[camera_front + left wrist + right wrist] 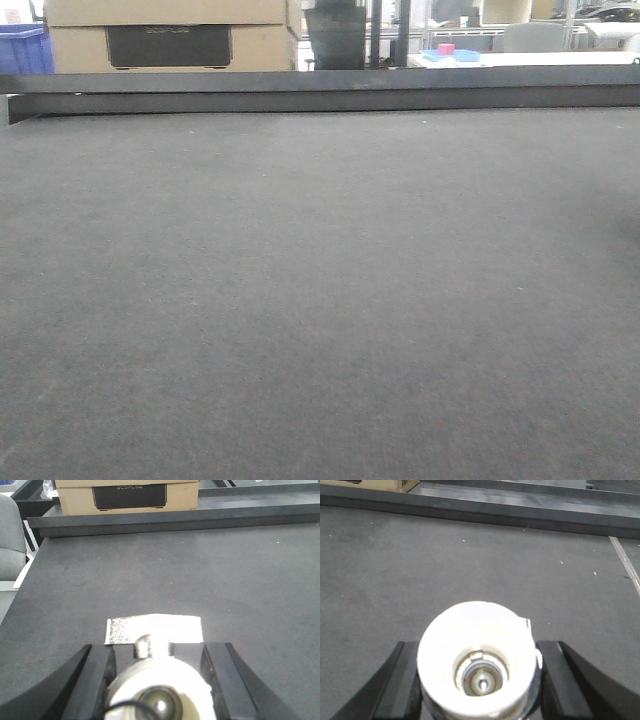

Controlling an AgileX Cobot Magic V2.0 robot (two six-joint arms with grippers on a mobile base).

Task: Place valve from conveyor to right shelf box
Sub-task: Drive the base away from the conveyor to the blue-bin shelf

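Left gripper pinches left valve, right gripper pinches right valve, above belt; rounded, smooth valves could slip free during transfer

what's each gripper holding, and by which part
The left gripper clamps a valve across its sides, just behind the white cap at its near end. The right gripper clamps a second valve the same way.
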